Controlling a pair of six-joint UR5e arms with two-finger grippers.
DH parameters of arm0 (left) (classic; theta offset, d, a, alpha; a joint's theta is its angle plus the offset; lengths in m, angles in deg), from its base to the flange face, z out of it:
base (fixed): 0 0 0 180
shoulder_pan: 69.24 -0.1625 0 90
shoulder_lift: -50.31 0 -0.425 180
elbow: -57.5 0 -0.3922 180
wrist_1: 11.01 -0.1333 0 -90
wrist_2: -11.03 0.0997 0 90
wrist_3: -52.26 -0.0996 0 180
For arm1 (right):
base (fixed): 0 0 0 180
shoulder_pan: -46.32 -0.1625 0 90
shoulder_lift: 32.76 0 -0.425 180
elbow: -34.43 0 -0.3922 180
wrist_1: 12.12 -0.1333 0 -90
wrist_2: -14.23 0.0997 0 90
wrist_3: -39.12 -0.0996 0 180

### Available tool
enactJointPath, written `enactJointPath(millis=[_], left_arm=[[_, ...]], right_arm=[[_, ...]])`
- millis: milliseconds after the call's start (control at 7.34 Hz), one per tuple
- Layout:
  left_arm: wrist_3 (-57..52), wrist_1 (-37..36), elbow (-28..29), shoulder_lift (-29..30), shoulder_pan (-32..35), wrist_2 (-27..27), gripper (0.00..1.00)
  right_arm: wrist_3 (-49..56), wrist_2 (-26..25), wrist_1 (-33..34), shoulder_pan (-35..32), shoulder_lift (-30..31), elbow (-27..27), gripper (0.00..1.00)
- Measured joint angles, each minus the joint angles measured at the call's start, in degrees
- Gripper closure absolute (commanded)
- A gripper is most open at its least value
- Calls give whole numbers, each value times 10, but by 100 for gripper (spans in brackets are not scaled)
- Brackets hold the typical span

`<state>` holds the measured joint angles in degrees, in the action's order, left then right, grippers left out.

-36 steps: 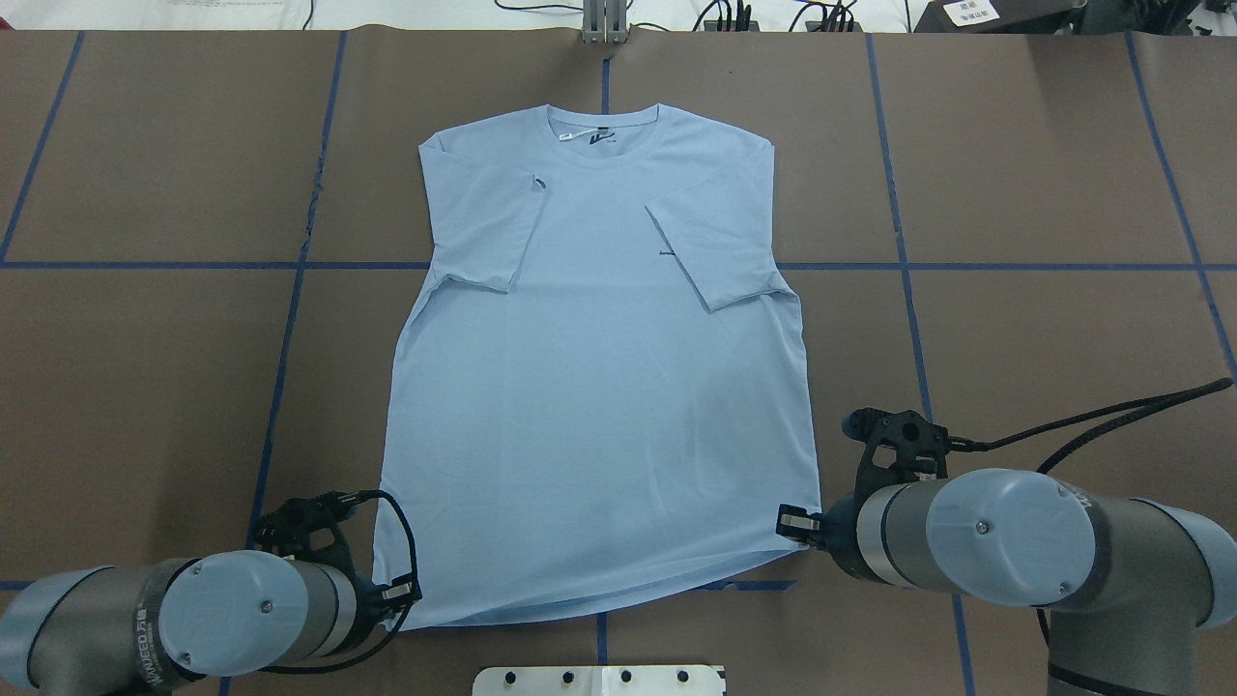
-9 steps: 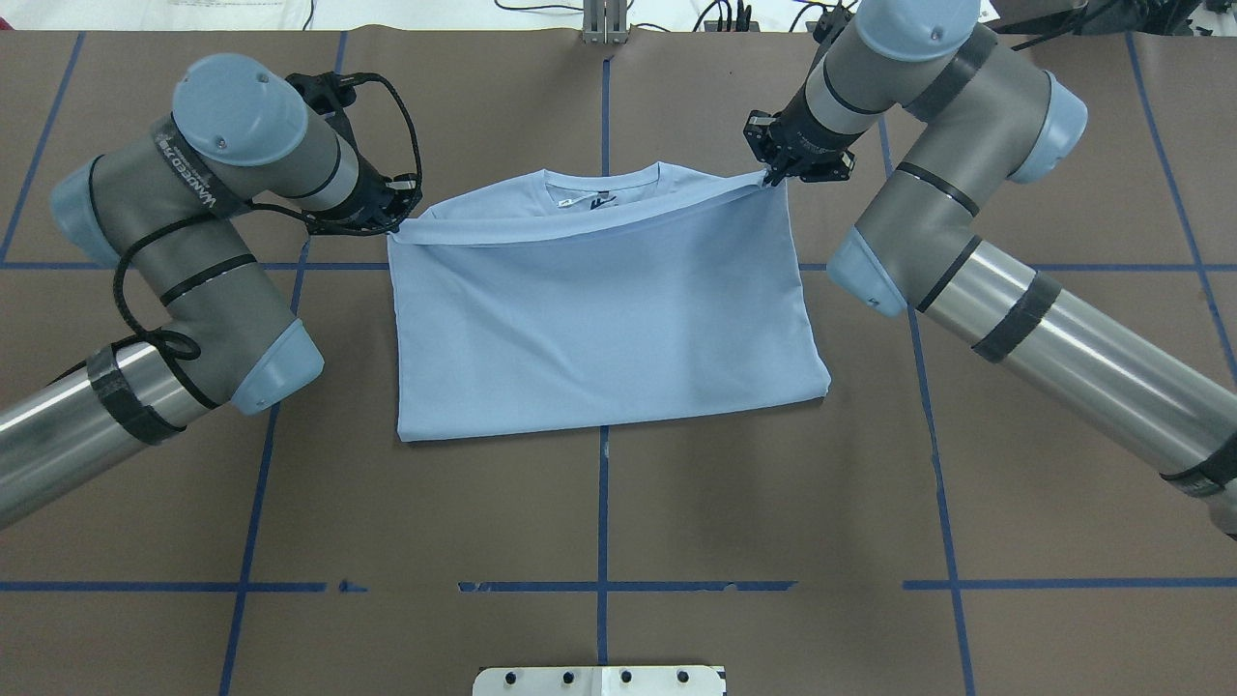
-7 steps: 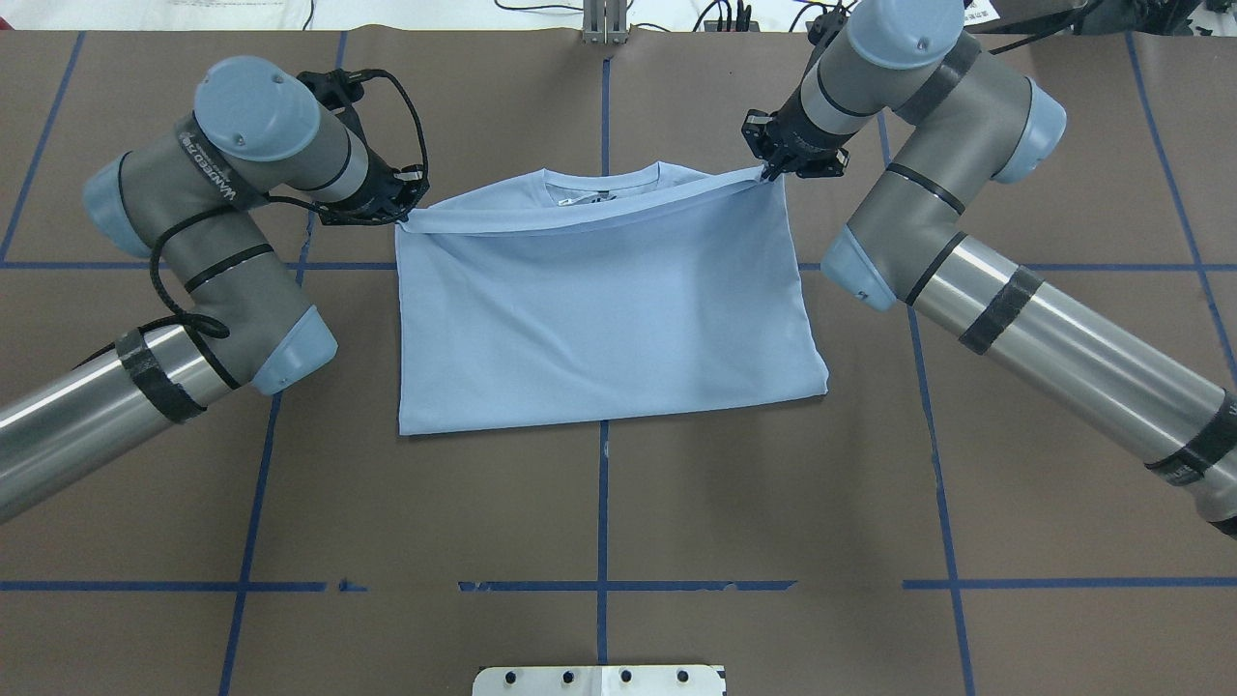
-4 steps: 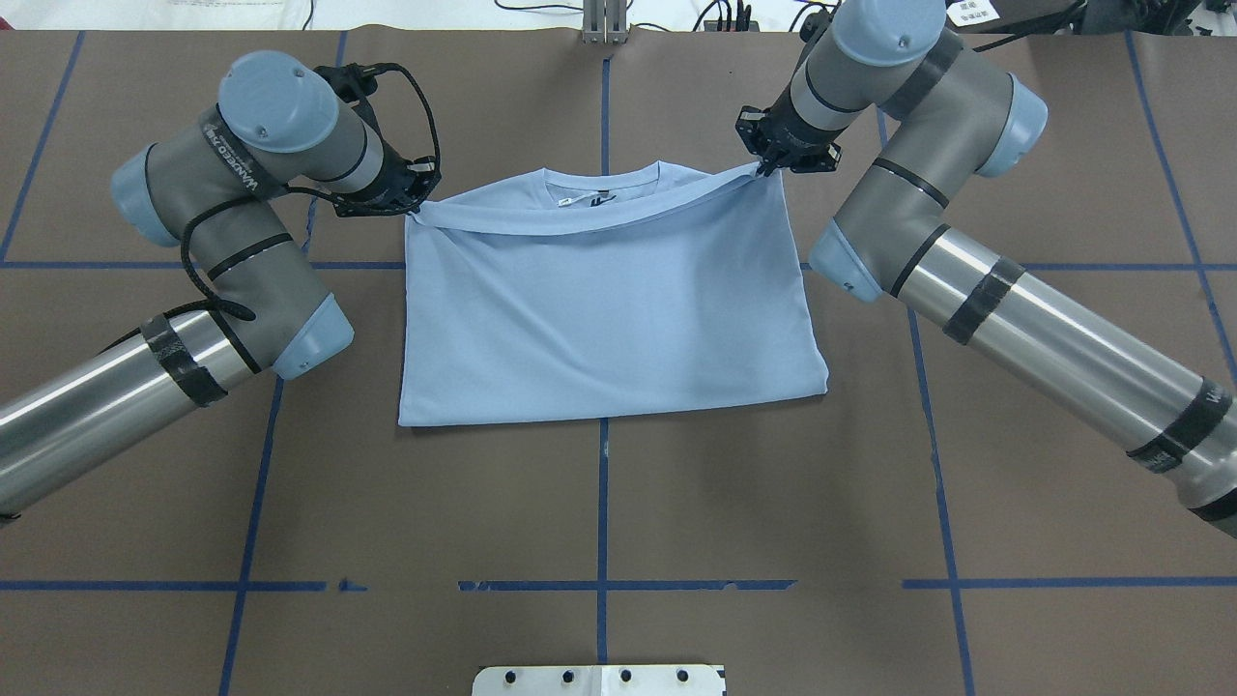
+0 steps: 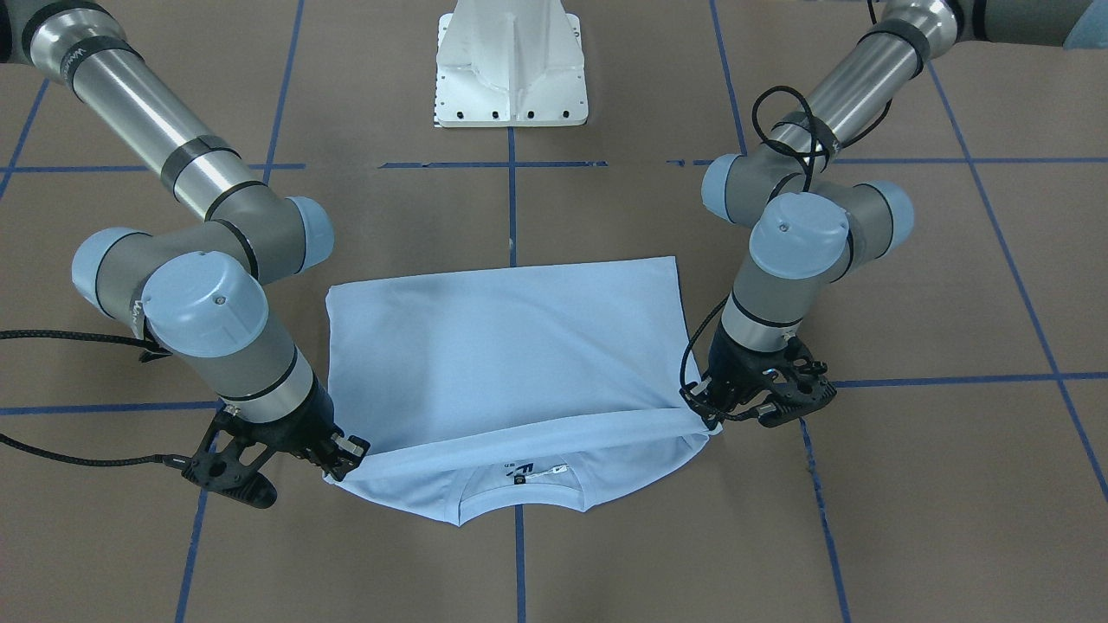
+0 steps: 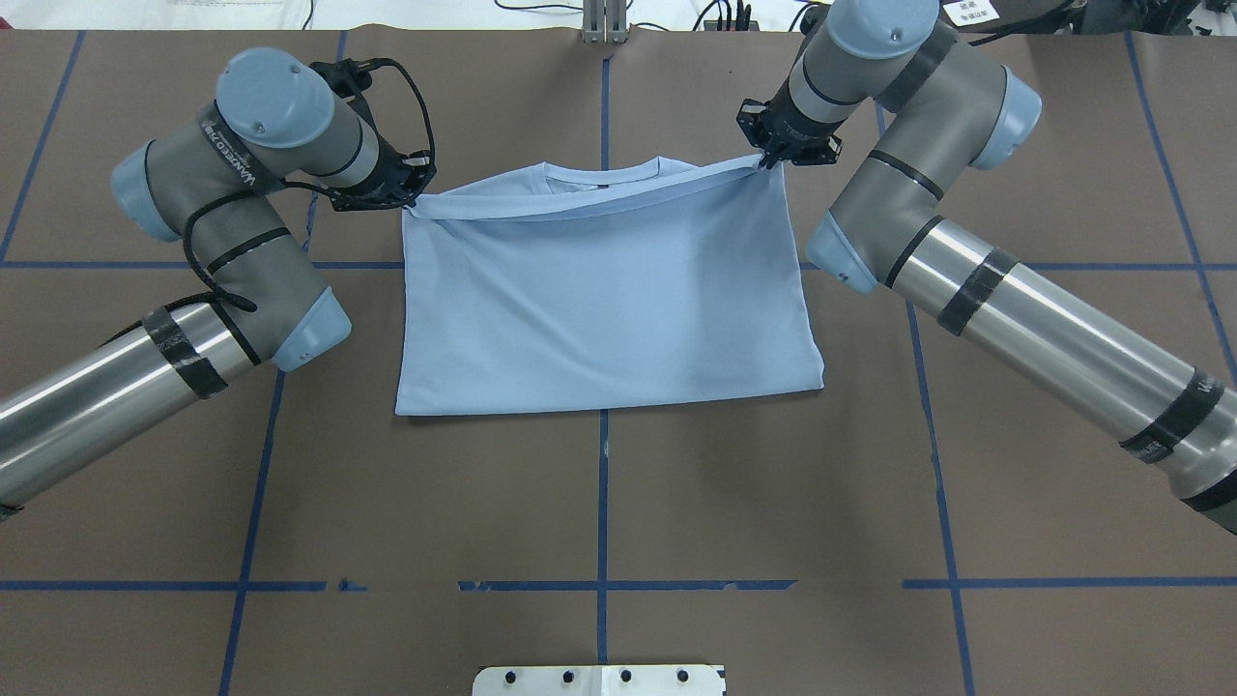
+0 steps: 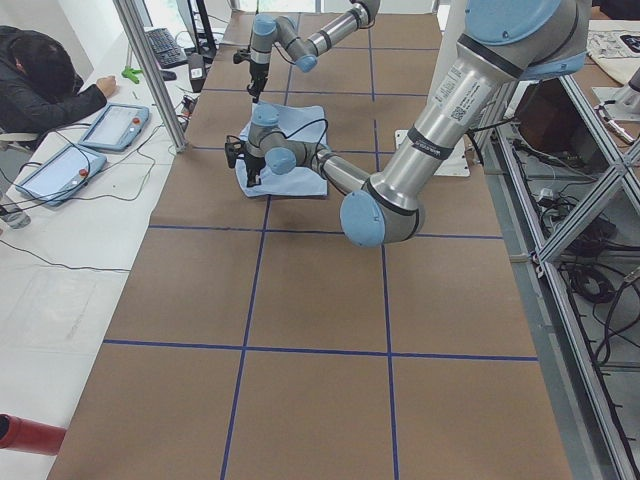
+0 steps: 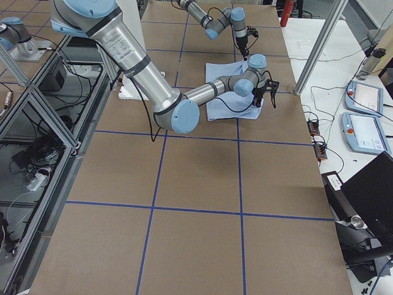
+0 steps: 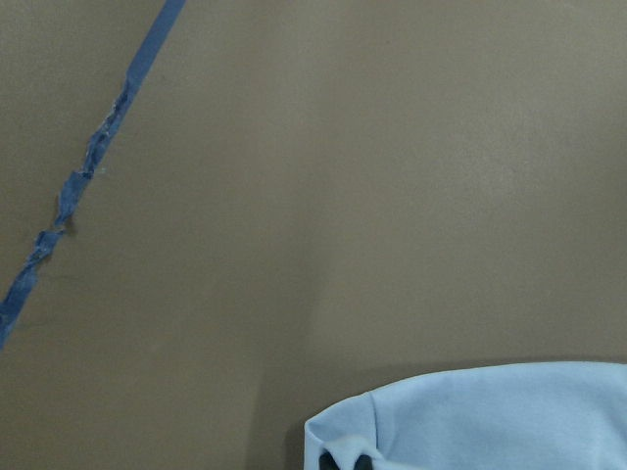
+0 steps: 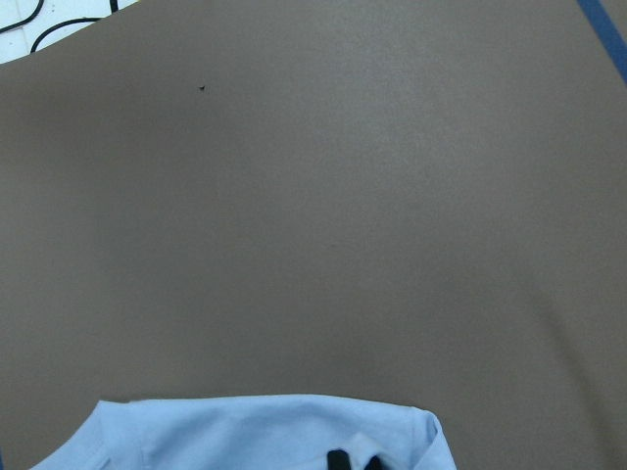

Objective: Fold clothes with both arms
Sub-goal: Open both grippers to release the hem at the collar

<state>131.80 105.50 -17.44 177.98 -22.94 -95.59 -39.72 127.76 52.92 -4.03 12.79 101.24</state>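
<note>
The light blue T-shirt lies folded in half on the brown table, its hem drawn up toward the ribbed collar. My left gripper is shut on the hem's left corner, seen on the right in the front-facing view. My right gripper is shut on the other hem corner. The hem hangs slightly lifted between them. The neck label shows only from the front. Each wrist view holds a pinched fold of blue cloth at its bottom edge.
The white pedestal base stands at the robot's side of the table. Blue tape lines cross the brown surface. Cables lie along the far edge. A person sits by tablets beyond that edge.
Both grippers have carried the hem further toward the collar, covering the neck label in the overhead view. The shirt's folded edge has slid away from the robot.
</note>
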Motion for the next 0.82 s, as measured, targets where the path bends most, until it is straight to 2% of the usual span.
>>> enactJointPath(millis=[817], left_arm=[[-1, 0, 4, 4, 0, -1, 100]], right_arm=[[1, -1, 0, 4, -3, -3, 100]])
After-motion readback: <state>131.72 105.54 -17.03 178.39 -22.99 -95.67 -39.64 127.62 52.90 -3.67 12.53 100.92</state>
